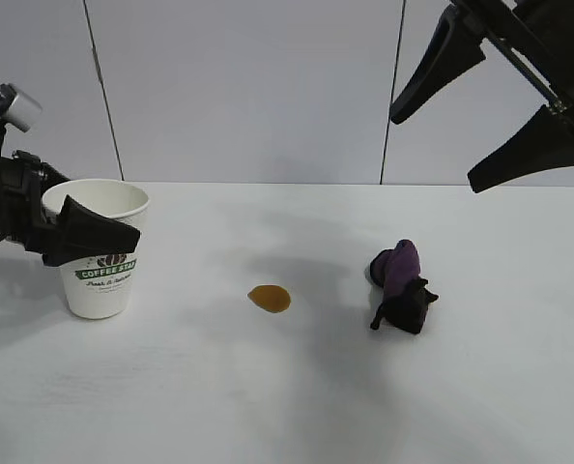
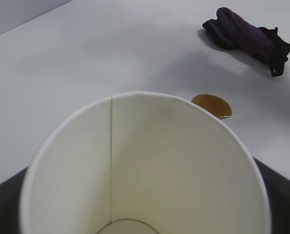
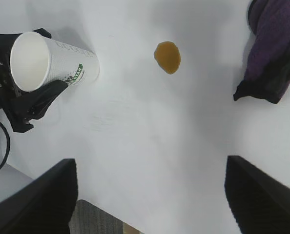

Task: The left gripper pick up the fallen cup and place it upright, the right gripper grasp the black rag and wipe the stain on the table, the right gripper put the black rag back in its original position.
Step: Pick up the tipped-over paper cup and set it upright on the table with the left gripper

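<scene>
Cup (image 1: 100, 253) of white textured paper, with a green band and a "COFFEE STAR" logo, stands upright at the left side of the white bench (image 1: 297, 396), its open mouth facing up. The left claw (image 1: 79, 230) comes in from the left edge and grips the cup just below the rim, one black finger (image 1: 92, 239) crossing the cup's front wall above the logo. From the left wrist camera the view looks down into the cup's (image 2: 145, 170) pale interior, with a vertical seam on the inner wall.

An oval orange-brown stain (image 1: 269, 298) lies on the bench near the middle, between the cup and the black rag (image 1: 401, 287), apart from both. The rag is a small bunched cloth, purple on its upper part and black on its lower part, resting on the bench to the right of the stain.

The right claw (image 1: 485, 111) hangs high in the air at the upper right, above and to the right of the rag, touching nothing. Its two long tapered fingers are spread wide apart and hold nothing. The right wrist camera looks straight down past both finger (image 3: 37, 200) tips onto the bench, showing the stain (image 3: 167, 57), the rag (image 3: 272, 58) and the cup (image 3: 47, 66) held in the left claw (image 3: 18, 92).
</scene>
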Controlling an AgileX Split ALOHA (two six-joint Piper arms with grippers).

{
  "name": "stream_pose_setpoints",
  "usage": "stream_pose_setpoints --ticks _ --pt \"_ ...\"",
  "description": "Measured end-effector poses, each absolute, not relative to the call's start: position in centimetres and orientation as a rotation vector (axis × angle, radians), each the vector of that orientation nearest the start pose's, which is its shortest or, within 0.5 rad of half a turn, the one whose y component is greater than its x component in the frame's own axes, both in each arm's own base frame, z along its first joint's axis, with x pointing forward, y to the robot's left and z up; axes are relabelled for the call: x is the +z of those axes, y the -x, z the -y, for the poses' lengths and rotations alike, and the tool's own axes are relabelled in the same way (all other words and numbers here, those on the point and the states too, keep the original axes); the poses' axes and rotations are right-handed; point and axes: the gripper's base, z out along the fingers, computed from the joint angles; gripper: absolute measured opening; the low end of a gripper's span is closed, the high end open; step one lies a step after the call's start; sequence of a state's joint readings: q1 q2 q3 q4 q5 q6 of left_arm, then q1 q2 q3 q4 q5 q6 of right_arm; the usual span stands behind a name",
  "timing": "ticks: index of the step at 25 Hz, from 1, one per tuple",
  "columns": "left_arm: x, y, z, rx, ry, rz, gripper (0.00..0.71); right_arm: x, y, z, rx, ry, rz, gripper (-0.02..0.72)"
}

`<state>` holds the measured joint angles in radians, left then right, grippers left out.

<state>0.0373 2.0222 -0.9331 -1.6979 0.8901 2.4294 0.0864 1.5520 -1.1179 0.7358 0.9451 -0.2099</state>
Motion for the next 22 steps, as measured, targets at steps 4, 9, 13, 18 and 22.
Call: stream_pose_setpoints --ticks 4,9,13,18,22 --pt "11.75 -35.23 5.71 -0.658 -1.003 -1.887 0.658 27.19 -30.26 -7.59 0.889 -0.086 -2.698 0.568" --pt "11.75 -35.23 5.71 -0.654 -1.009 -1.883 0.658 27.19 -30.26 -7.59 0.889 -0.086 -2.698 0.568" --pt "11.76 -35.23 5.72 -0.656 -1.008 -1.883 0.658 27.19 -30.26 -7.59 0.889 -0.086 -2.698 0.568" --pt "11.72 -35.18 5.72 -0.668 -0.997 -1.897 0.662 27.19 -30.27 -7.59 0.889 -0.086 -2.698 0.568" --pt "11.53 -35.05 5.68 -0.673 -1.007 -1.923 0.685 27.19 -30.27 -7.59 0.889 -0.086 -2.698 0.568"
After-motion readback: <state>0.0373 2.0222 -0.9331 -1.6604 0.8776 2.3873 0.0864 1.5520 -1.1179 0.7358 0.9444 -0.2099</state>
